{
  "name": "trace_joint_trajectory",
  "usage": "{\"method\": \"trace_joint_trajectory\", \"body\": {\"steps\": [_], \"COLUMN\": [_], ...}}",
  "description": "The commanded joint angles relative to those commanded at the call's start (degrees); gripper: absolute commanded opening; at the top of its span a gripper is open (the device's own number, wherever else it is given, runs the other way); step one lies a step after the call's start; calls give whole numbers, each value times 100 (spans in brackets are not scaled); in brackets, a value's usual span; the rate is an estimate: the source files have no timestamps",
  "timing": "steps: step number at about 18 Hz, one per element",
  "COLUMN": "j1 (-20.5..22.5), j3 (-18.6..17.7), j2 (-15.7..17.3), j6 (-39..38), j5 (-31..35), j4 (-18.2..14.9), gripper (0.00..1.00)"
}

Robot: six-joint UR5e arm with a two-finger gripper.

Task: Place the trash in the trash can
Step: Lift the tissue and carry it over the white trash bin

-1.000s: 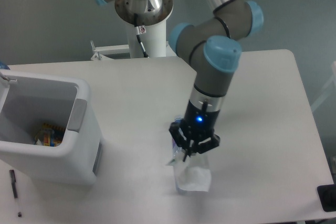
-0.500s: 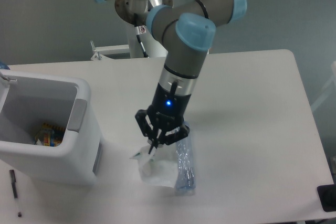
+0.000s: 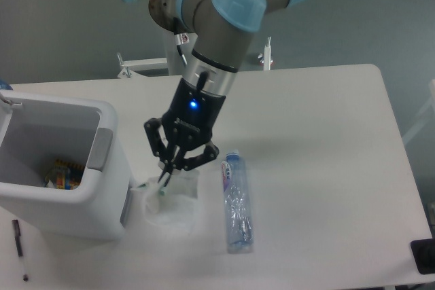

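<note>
My gripper (image 3: 171, 171) is shut on the crumpled translucent-white wrapper (image 3: 170, 203), which hangs from the fingertips well above the table, close to the right wall of the trash can. The crushed clear plastic bottle (image 3: 235, 200) with its blue-and-white label lies flat on the table to the right of the gripper, apart from it. The trash can (image 3: 58, 168), a large white bin with a grey handle panel, stands at the left with its top open and some colourful litter in the bottom.
A thin black pen (image 3: 19, 246) lies on the table in front of the bin near the left edge. A dark object (image 3: 423, 256) sits at the table's front right corner. The arm's white base (image 3: 190, 45) rises at the back.
The gripper has carried the wrapper leftward, off the bottle and toward the bin. The bottle stays lying on the table and is now fully uncovered.
</note>
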Motion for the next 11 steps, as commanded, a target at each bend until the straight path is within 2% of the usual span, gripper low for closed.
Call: {"method": "trace_joint_trajectory", "body": {"steps": [4,7,11], "j1": [-176,-368,-510], "j3": [378,248,-174], "j2": [53,149,544], "j6": [-500,-606,-747], "j5": [-158,-413,-431], "j4": [0,0,0], "gripper": [0,0,0]}}
